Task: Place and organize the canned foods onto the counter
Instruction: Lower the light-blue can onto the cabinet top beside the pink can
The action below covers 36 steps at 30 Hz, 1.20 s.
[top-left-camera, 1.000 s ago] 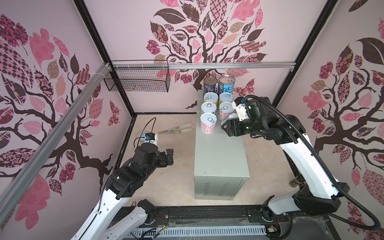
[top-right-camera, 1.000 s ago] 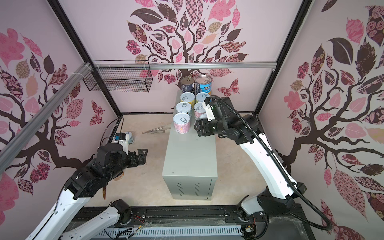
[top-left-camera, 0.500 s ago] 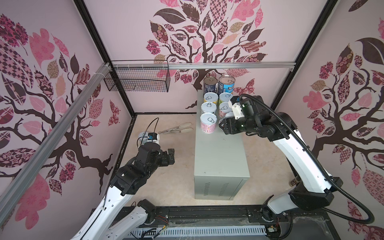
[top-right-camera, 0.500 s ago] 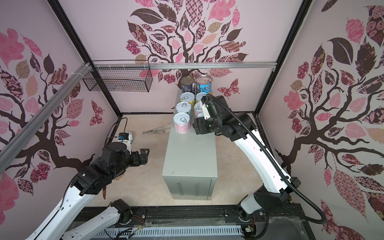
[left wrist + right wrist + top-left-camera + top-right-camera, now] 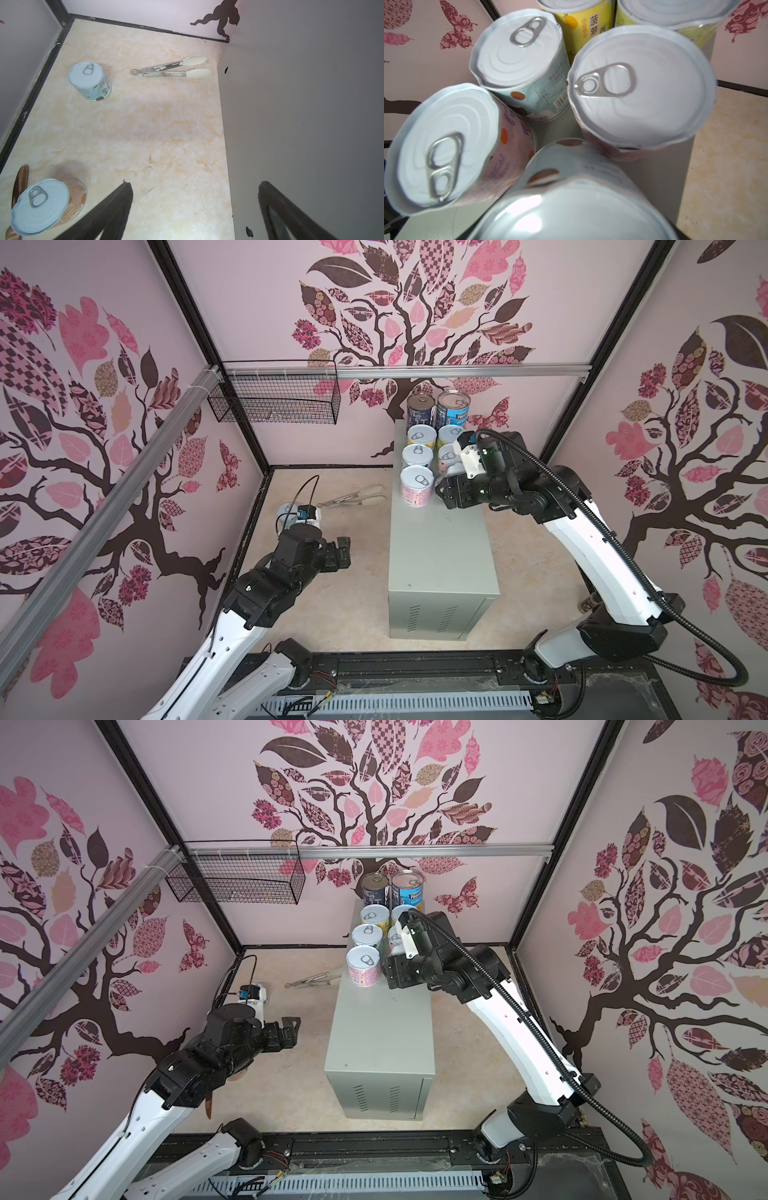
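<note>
**Right gripper [image 5: 446, 491] packed in among the cans**

Its fingers straddle the near-right can [image 5: 583, 197], which stands at the near end of the right row on the counter [image 5: 440, 556]. We cannot tell whether they pinch it or stand free of it. A pink can [image 5: 416, 485] sits just beside it on the left and another short can [image 5: 446, 456] just behind. Two tall cans [image 5: 420, 412] close the far end.

We judge the way out to be the main danger. If the fingers spread wider or leave sideways, one may shove the pink can toward the counter's left edge, and past that edge it drops to the floor [image 5: 166, 135]. If the near-right can is pinched when the arm lifts, it rises too and may topple onto its neighbours.

Our left gripper [image 5: 345, 549] hangs wide open and empty over the floor, close to the counter's left wall. Two cans stand down there, the far floor can [image 5: 89, 81] and the near floor can [image 5: 47, 205]. In carrying either up, we could swing it into that wall. Reaching for the far one, we could also nudge the tongs [image 5: 172, 68] lying between it and the counter.
</note>
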{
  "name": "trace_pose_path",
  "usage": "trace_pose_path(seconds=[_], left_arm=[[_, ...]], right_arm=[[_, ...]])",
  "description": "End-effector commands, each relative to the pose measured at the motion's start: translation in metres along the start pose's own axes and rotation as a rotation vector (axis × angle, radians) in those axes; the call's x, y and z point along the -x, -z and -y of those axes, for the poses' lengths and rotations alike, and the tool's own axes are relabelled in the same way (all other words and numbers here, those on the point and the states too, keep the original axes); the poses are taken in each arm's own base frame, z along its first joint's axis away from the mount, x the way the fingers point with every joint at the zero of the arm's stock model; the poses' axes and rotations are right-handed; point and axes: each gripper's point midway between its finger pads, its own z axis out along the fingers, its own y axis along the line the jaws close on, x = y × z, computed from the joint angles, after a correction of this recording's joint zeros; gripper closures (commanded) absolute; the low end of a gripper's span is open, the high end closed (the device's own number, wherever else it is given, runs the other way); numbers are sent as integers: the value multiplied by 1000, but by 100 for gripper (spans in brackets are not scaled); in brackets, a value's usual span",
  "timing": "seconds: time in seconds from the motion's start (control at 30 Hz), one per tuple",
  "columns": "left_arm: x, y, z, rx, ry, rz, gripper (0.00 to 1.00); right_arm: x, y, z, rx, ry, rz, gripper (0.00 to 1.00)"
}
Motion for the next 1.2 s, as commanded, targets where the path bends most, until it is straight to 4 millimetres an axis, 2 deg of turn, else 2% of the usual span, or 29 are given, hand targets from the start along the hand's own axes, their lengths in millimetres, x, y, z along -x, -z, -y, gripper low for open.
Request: trace_pose_path(seconds=[0.0,0.17,0.37,0.8,0.97,1.17], left_arm=[[0,0,-1,2,-9,6,2],[2,0,-1,3,-7,5,2],[5,1,2,-4,-2,4,2],[19,15,2,-5,21,27,2],[19,18,0,3,28,28,2],[17,20,-3,10,35,25,2]], right_arm=[[13,4,-5,19,12,59,16],[15,6,-5,19,16,75,13],[26,21,-6,26,15,133,8],[46,80,-10,76,16,293,0],[42,105,-8,95,23,359,1],[22,125,-6,135,59,419,7]])
